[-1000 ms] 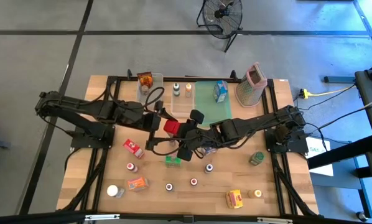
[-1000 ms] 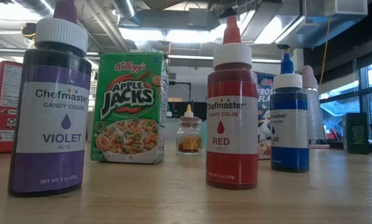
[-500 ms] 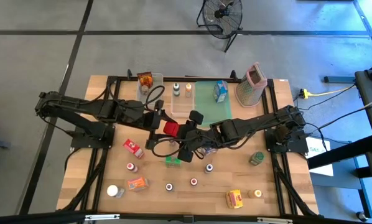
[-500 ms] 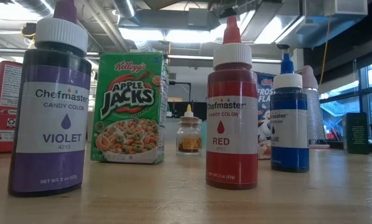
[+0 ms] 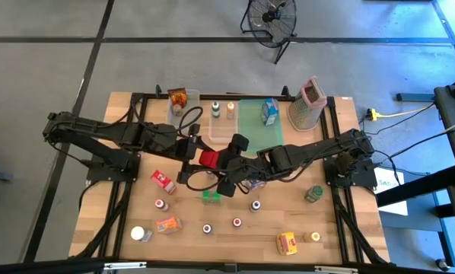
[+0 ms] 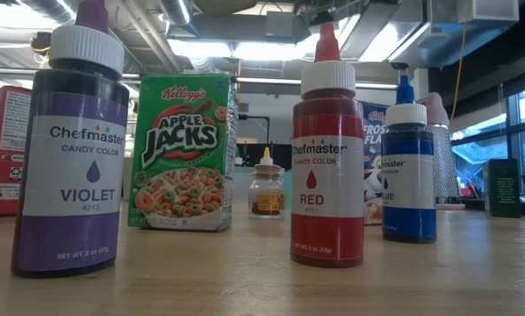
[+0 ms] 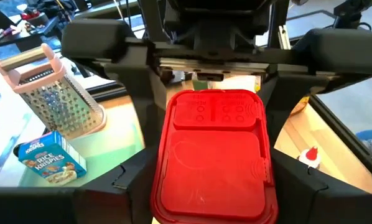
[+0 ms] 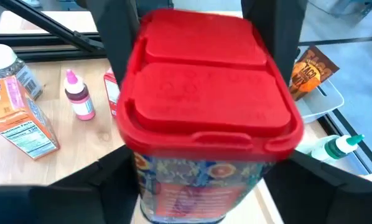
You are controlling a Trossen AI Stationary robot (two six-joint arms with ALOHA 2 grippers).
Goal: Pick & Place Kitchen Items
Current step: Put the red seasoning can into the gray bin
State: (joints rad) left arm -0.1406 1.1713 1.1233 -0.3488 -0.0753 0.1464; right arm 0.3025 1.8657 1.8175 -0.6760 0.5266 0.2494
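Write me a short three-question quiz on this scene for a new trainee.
1. Multiple choice: what sits between the left claw and the right claw at the table's middle?
A. a green cereal box
B. a red-lidded container
C. a yellow packet
2. True or false: the Rice Krispies box is on the green tray.
3. Fill in: in the low view, the Chefmaster bottle nearest the camera is labelled ____.

Key: 1 B; 2 true; 3 violet.
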